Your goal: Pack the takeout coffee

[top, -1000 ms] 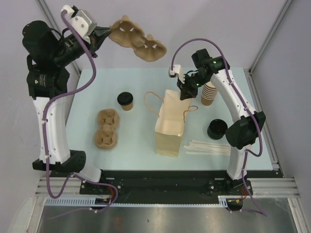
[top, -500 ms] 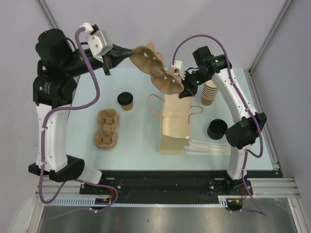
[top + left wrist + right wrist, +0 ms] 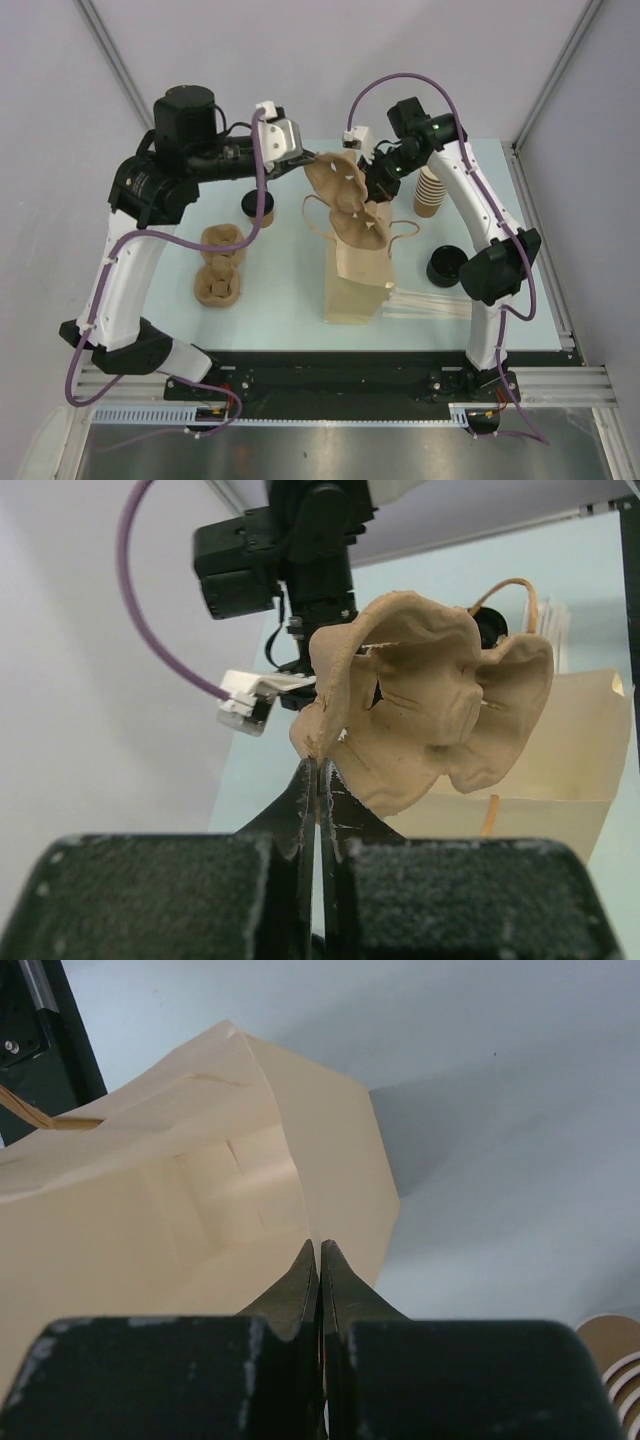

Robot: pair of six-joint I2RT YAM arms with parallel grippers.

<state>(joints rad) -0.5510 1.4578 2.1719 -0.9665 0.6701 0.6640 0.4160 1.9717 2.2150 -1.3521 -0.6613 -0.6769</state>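
My left gripper (image 3: 306,166) is shut on the edge of a tan pulp cup carrier (image 3: 347,203) and holds it tilted over the open top of the brown paper bag (image 3: 358,275). In the left wrist view the gripper (image 3: 318,763) pinches the carrier (image 3: 430,710) with the bag (image 3: 590,745) behind it. My right gripper (image 3: 376,190) is shut on the bag's far rim; in the right wrist view the gripper (image 3: 320,1247) pinches the bag wall (image 3: 200,1210). The takeout coffee (image 3: 250,205), a small brown cup with a black lid, stands on the table left of the bag, partly hidden by my left arm.
A second pulp carrier (image 3: 218,266) lies on the table at the left. A stack of lidless paper cups (image 3: 430,192) stands at the back right, also showing in the right wrist view (image 3: 612,1348). Black lids (image 3: 446,266) and pale stirrers (image 3: 432,302) lie right of the bag.
My left arm has swung right and down, bringing the carrier from high at the back left to the bag's mouth. The right gripper keeps hold of the bag rim.
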